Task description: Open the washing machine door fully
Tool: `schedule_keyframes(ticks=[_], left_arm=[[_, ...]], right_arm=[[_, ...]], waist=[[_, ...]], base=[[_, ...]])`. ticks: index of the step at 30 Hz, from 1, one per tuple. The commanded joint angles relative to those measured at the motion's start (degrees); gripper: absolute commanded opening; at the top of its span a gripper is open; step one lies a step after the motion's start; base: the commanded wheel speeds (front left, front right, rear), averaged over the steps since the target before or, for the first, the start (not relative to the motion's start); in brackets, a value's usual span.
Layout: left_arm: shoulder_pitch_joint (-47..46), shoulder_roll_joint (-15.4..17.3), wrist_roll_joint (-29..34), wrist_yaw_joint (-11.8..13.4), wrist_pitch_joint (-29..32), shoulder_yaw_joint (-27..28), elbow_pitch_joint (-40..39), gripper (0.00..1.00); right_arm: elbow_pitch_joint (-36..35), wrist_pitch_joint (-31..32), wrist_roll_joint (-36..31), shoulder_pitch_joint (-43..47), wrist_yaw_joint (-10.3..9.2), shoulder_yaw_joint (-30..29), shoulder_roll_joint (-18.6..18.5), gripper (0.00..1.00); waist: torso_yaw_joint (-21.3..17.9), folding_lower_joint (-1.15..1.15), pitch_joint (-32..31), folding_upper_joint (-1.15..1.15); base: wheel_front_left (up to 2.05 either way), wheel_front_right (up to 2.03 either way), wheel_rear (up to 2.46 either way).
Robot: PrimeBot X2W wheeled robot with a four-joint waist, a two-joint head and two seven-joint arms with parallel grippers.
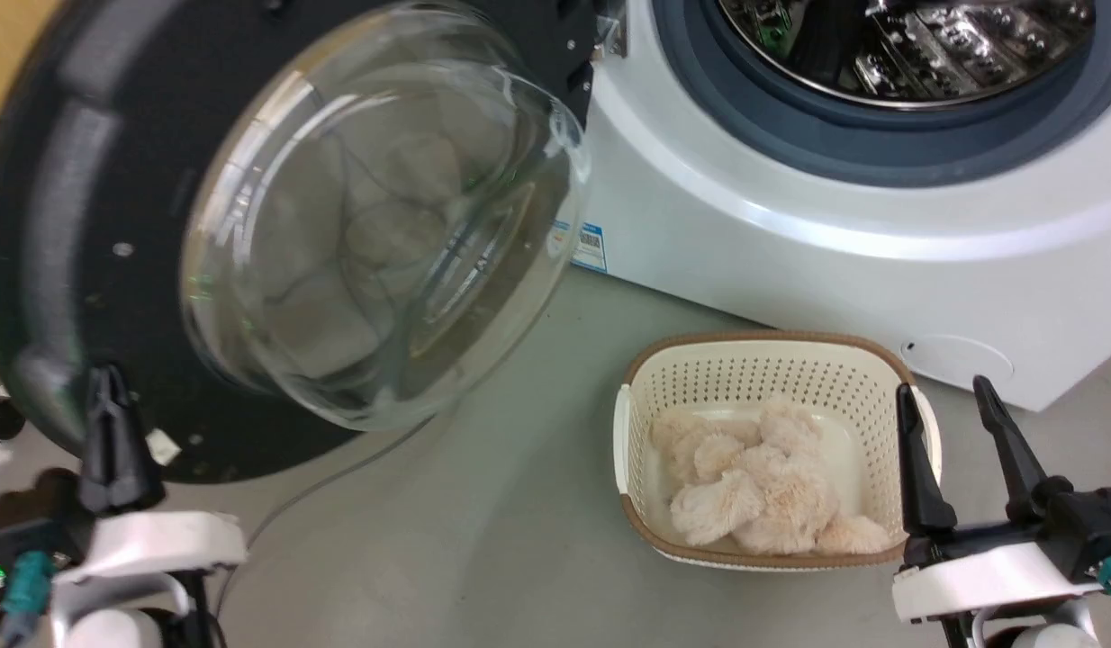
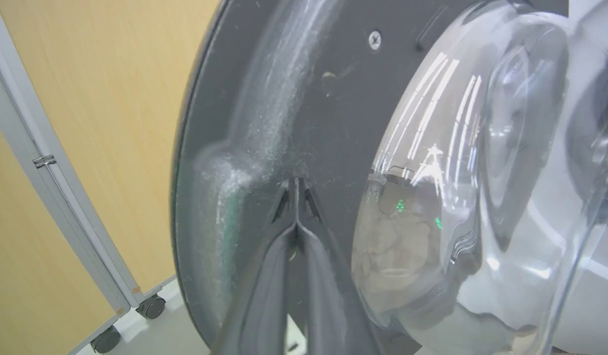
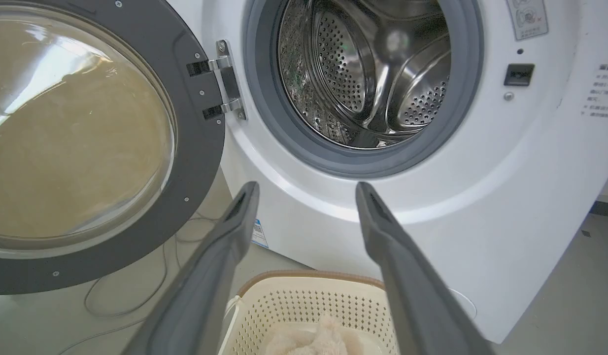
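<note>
From the head, the door hangs wide open at the left of the washer, with its dark inside face and glass bowl turned toward the robot. The left gripper is low on that dark face, near the door's outer edge, with its two fingers pressed together and nothing between them. The right gripper is well apart from the door, fingers spread wide and holding nothing, above a basket with a fluffy cloth in it. From the left wrist, the left gripper points straight at the door, and its closed tip looks to be touching the dark face beside the glass. A yellow wall is behind the door's edge. From the right wrist, the right gripper points at the washer below the drum. The door is off to one side, held by its hinge next to the drum. The left arm is much nearer, so I think it should push the door away from the hinge, toward the wall
</note>
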Motion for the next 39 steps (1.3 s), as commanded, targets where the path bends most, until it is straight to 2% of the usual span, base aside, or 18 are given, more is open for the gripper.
schedule_keyframes(ticks=[1, 10, 19, 39], left_arm=[[-1.5, 0.5, -0.4, -0.5, 0.1, 1.3, 1.1, 0.00], [-6.8, 2.4, -1.0, -3.5, 0.1, 8.1, 9.0, 0.00], [-13.1, 4.8, 0.4, -5.3, 0.1, 10.6, 15.0, 0.00], [-22.2, 8.7, 1.7, -5.0, 0.1, 14.2, 26.9, 0.00]], right_arm=[[-0.3, -0.3, -0.4, -1.0, 0.03, 0.1, 0.2, 1.00], [-0.4, -0.3, -1.4, -2.2, 0.03, -0.5, 0.2, 1.00], [-0.5, -0.3, -2.0, -3.2, 0.03, -0.5, 0.2, 1.00], [-0.2, -0.3, -2.5, -4.2, 0.03, -0.5, 0.2, 1.00]], waist=[[-0.5, 0.00, 0.7, 0.00], [-2.0, 0.00, 2.8, 0.00], [-2.4, 0.00, 4.1, 0.00], [-4.2, 0.00, 4.4, 0.00]], base=[[0.00, 0.00, 0.00], [0.00, 0.00, 0.00], [0.00, 0.00, 0.00], [0.00, 0.00, 0.00]])
